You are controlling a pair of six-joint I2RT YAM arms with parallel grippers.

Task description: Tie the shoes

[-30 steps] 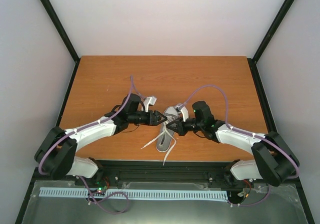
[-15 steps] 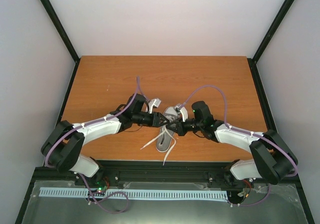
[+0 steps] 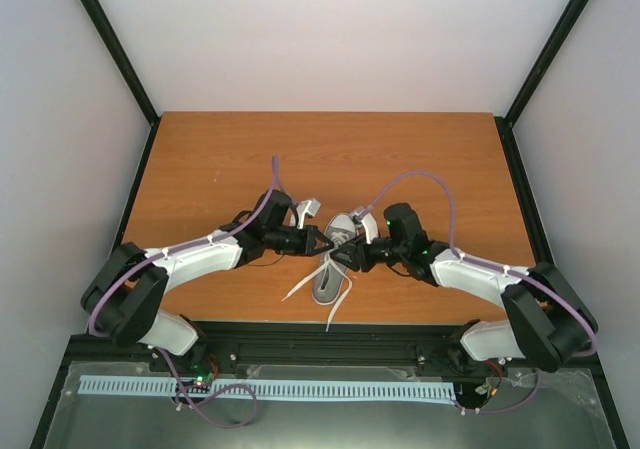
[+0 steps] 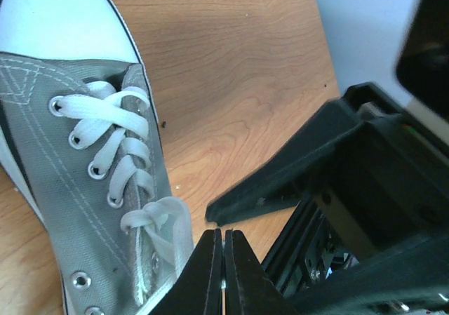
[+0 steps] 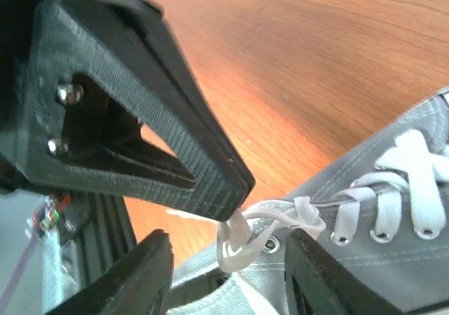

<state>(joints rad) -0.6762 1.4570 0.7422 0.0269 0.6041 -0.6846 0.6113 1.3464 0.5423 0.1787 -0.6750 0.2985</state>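
The orange-brown wooden table point(image 3: 200, 169) carried the white-and-black left arm point(image 3: 195, 256) and right arm point(image 3: 480, 274), both reaching inward over its near half and crowding the small grey canvas sneaker point(image 3: 330, 274). The sneaker lay near the middle of the table's near edge. Its long axis ran near to far, with the white toe cap toward the table's far edge, angled slightly right. The right gripper point(image 5: 226, 262) stood released, straddling the white lace point(image 5: 242, 231). The left gripper point(image 4: 223, 239) was pinched on that lace.

Wooden table point(image 3: 200, 169), grey sneaker point(image 3: 325, 285) on it

A robotics lab cell: wooden table point(image 3: 420, 159) boxed by plain white panels point(image 3: 340, 39) on black struts point(image 3: 111, 44).
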